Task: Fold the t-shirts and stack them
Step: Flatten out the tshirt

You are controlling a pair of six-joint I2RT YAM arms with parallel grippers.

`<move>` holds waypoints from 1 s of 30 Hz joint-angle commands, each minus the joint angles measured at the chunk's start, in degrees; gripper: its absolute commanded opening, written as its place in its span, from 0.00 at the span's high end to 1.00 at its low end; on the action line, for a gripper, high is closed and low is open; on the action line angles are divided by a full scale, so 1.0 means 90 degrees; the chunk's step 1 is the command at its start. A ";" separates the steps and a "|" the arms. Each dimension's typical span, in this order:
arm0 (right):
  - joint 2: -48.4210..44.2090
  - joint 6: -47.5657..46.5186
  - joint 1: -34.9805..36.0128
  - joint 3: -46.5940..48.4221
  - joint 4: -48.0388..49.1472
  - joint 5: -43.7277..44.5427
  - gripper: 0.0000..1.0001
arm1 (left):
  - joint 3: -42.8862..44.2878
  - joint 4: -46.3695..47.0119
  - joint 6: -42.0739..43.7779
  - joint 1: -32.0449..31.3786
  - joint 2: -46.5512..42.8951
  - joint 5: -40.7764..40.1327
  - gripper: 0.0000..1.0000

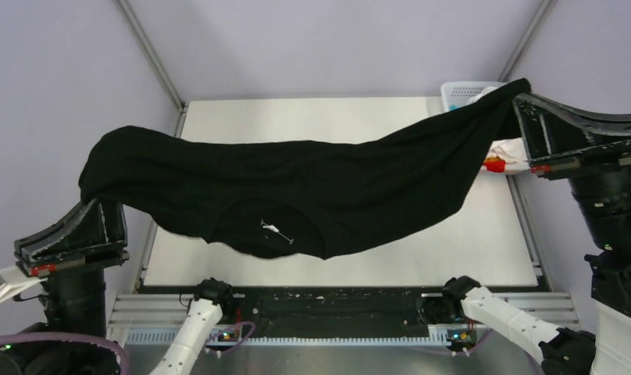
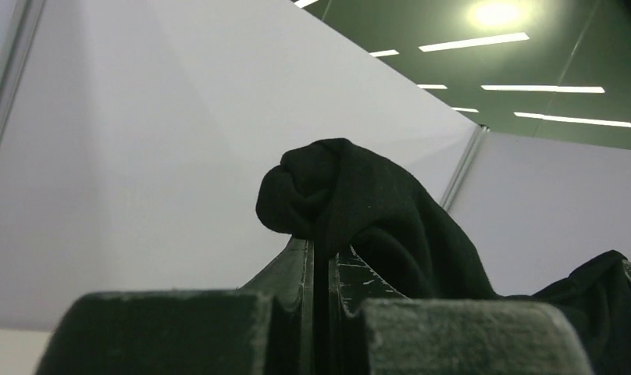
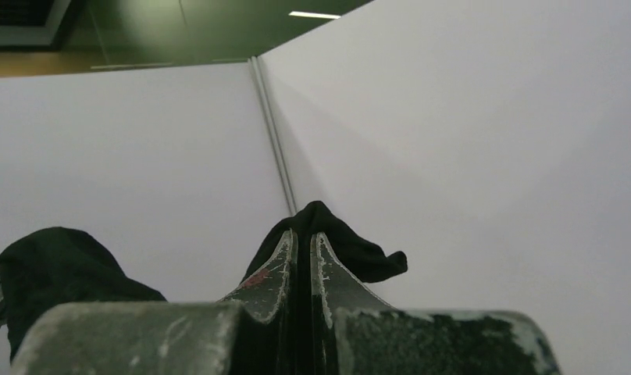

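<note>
White tabletop (image 1: 468, 242) beneath black t-shirt (image 1: 297, 183), pale lilac walls (image 1: 62, 70) around

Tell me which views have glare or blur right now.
Top external: even light, sharp, but the black t-shirt shows almost no fold detail. Left wrist: ceiling lamp flares top right; foreground soft. Right wrist: faint haze top left; foreground soft.
</note>
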 commanded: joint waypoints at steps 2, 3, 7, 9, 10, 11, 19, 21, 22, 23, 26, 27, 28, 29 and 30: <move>0.0796 -0.0250 0.0062 0.0590 -0.0531 0.0631 1.00 | 0.0249 0.0270 0.0117 0.0036 0.0983 0.0140 1.00; 0.0961 -0.0353 0.0062 0.0602 -0.0561 0.0883 1.00 | 0.0206 0.0322 0.0134 0.0036 0.1187 0.0028 1.00; 0.1767 -0.0921 0.0062 0.0580 -0.0418 0.1897 1.00 | 0.0006 0.0682 0.0278 0.0036 0.2349 -0.0449 1.00; 0.2415 -0.1227 0.0043 0.0588 -0.0140 0.2360 1.00 | 0.0173 0.0696 0.0396 0.0036 0.3184 -0.0850 1.00; 0.2697 -0.1381 -0.0049 0.0648 -0.0029 0.2433 1.00 | 0.0365 0.0704 0.0503 0.0036 0.3656 -0.1008 1.00; 0.3023 -0.1412 -0.0207 0.0844 0.0025 0.2257 1.00 | 0.0629 0.0696 0.0639 0.0043 0.4114 -0.1060 1.00; 0.4426 -0.0384 -0.1755 0.2479 0.0149 0.0093 1.00 | 0.3107 0.0264 0.0778 0.0830 0.6196 0.0014 1.00; 0.4292 -0.0506 -0.1773 0.2501 0.0055 0.0097 1.00 | 0.3042 0.0359 0.0552 0.1178 0.6080 0.0488 1.00; 0.4191 -0.0553 -0.1774 0.2440 -0.0066 0.0127 1.00 | 0.2954 0.0408 0.0496 0.1340 0.5994 0.0730 1.00; 0.4043 -0.0585 -0.1789 0.2270 -0.0135 0.0130 1.00 | 0.2801 0.0432 0.0469 0.1487 0.5884 0.0829 1.00; 0.3358 -0.0713 -0.1792 0.1318 -0.0381 0.0290 1.00 | 0.1788 0.0721 0.0540 0.1567 0.5373 0.1086 1.00; 0.3122 -0.0742 -0.1801 0.0888 -0.0453 0.0453 1.00 | 0.1330 0.0858 0.0561 0.1564 0.5168 0.1182 1.00; 0.2906 -0.0722 -0.1806 0.0220 -0.0525 0.0663 1.00 | 0.0656 0.1000 0.0595 0.1567 0.4883 0.1274 1.00; 0.2692 -0.0700 -0.1811 -0.0277 -0.0579 0.0738 1.00 | 0.0157 0.1056 0.0575 0.1563 0.4698 0.1292 1.00; 0.2523 -0.0696 -0.1826 -0.0688 -0.0695 0.0736 1.00 | -0.0314 0.1060 0.0552 0.1567 0.4538 0.1291 1.00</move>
